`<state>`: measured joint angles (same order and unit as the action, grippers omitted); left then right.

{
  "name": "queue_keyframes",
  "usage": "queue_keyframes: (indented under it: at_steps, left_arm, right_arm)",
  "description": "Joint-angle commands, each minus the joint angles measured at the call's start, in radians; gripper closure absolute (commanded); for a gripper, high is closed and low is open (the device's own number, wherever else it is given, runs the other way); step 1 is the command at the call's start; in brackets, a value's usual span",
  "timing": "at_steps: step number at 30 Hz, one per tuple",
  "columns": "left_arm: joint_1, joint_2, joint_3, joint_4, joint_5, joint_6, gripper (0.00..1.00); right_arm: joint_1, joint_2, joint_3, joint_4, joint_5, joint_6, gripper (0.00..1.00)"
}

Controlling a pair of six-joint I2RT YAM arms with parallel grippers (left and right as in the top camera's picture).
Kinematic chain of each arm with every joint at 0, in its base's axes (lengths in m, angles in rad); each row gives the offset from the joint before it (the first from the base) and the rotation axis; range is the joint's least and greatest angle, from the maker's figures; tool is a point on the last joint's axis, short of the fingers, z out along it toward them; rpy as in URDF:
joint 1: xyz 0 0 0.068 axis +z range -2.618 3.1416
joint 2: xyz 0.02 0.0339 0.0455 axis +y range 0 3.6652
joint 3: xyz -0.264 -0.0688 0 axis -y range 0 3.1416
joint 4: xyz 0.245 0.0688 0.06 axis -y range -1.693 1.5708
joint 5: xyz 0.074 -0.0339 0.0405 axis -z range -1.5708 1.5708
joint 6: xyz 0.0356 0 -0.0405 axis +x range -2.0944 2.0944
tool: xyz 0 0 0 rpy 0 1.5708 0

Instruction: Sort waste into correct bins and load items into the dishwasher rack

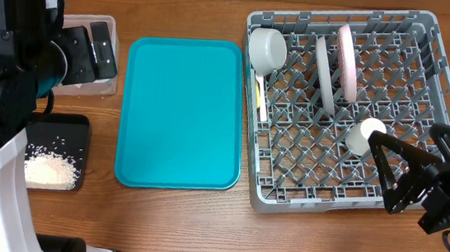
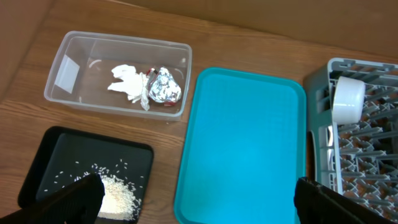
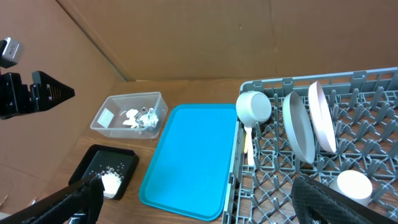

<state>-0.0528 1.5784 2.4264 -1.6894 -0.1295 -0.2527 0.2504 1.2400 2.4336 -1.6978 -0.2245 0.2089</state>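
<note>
The clear tub (image 2: 68, 74) holds the crumpled napkin (image 2: 127, 84) and the foil wrapper (image 2: 163, 87). The rice heap (image 2: 118, 196) lies in the black tray (image 2: 62, 155). My left gripper (image 2: 199, 205) hangs open above the tub (image 1: 106, 90), its fingers wide apart and empty. In the dishwasher rack (image 1: 429, 71) are the bowl (image 1: 267, 49), two upright plates (image 1: 326, 65) (image 1: 348, 62), the cup (image 1: 366, 135) and the yellow spoon (image 1: 260, 92). My right gripper (image 1: 410, 160) stands open over the rack's front right, beside the cup, holding nothing.
A large teal tray (image 1: 181, 113) lies bare between the bins and the rack. The left arm's body covers most of the tub in the overhead view. Cardboard walls stand behind the table.
</note>
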Motion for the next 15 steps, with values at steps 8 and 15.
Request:
queue_keyframes:
  at_steps: [8, 15]
  left_arm:
    - [-0.006, 0.038, -0.01, 0.0, 0.05, 0.002, 0.0]
    - [-0.006, 0.039, -0.01, 0.0, 0.049, 0.002, 0.0]
  right_arm:
    - [0.004, -0.001, 0.002, 0.004, 0.007, 0.001, 0.0]
    - [0.004, -0.001, 0.002, 0.004, 0.007, 0.001, 0.0]
